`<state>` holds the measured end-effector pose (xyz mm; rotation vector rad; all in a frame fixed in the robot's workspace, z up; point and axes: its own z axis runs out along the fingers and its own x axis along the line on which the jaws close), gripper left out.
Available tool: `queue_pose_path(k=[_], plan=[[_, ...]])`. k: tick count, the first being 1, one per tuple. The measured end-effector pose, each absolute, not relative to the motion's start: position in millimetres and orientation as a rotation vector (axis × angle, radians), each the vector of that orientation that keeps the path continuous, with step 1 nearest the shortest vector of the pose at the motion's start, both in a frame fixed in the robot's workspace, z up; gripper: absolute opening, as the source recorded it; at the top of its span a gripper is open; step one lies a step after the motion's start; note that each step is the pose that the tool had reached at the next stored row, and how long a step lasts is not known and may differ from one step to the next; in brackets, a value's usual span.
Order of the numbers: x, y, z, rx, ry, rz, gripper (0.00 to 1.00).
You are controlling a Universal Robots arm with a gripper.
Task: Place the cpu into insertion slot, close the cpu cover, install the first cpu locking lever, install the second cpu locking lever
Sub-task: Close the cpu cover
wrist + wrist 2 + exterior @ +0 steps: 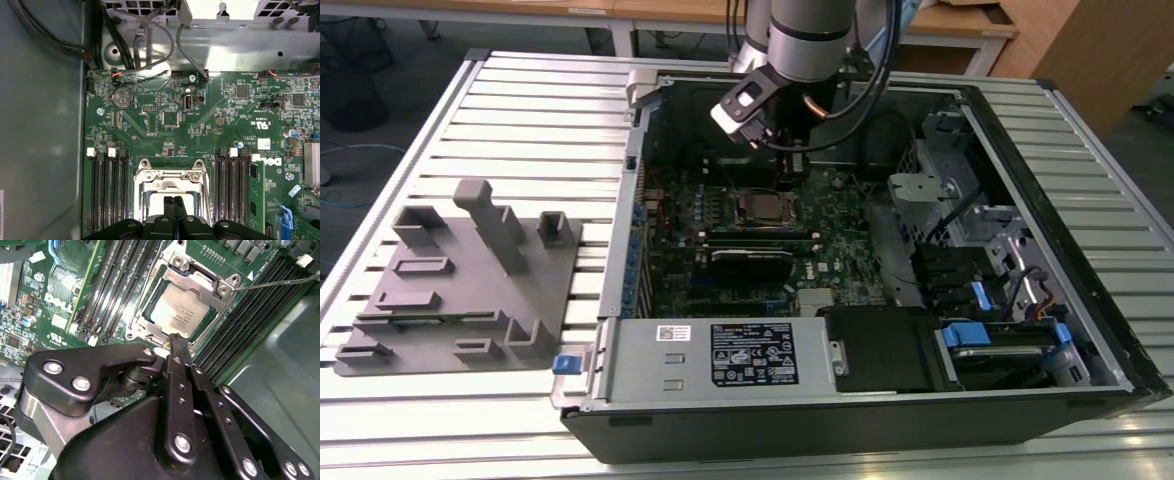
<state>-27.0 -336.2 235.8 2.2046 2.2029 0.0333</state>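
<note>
We find the small, flat, silvery-grey square cpu (182, 315) seated in the square, metal-rimmed insertion slot (136, 326) on the green motherboard (200, 125); the thin silvery metal cpu cover (200, 284) lies down over its edges. We judge the cpu light, rigid and fragile, to be handled by its edges alone; the cover is stiff sheet metal, best pressed on its rim; the thin steel wire locking lever (280, 284), projecting from a slot corner over the black memory slots (250, 315), looks springy and slippery, best caught near its free end. The grey arm (807, 35) reaches down from above into the open black computer case (854, 440) on the slatted metal bench (520, 110); the black gripper (175, 340) points at the slot; its fingers (176, 390) are pressed together, pinching nothing we can see; the tips sit just beside the cover's edge; we cannot tell whether they touch.
</note>
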Motion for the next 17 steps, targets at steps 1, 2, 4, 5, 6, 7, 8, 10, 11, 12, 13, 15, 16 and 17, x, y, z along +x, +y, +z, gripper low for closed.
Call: queue_pose_path(k=[1, 2, 4, 5, 6, 7, 8, 10, 11, 12, 13, 15, 16, 17], plan=[[-27.0, -336.2, 235.8, 2.197, 2.21, 0.033, 0.11], [-27.0, -336.2, 235.8, 2.189, 2.219, 0.034, 0.11], [-27.0, -336.2, 235.8, 2.17, 2.237, 0.034, 0.11], [-27.0, -336.2, 235.8, 2.162, 2.245, 0.034, 0.11], [-27.0, -336.2, 235.8, 2.154, 2.253, 0.034, 0.11], [-27.0, -336.2, 235.8, 2.145, 2.261, 0.034, 0.11], [-27.0, -336.2, 235.8, 2.135, 2.271, 0.034, 0.11], [-27.0, -336.2, 235.8, 2.11, 2.295, 0.035, 0.11], [-27.0, -336.2, 235.8, 2.097, 2.307, 0.035, 0.11], [-27.0, -336.2, 235.8, 2.083, 2.32, 0.035, 0.11], [-27.0, -336.2, 235.8, 2.067, 2.334, 0.036, 0.11], [-27.0, -336.2, 235.8, 2.032, 2.365, 0.036, 0.11], [-27.0, -336.2, 235.8, 2.012, 2.382, 0.036, 0.11], [-27.0, -336.2, 235.7, 1.99, 2.401, 0.037, 0.11]])
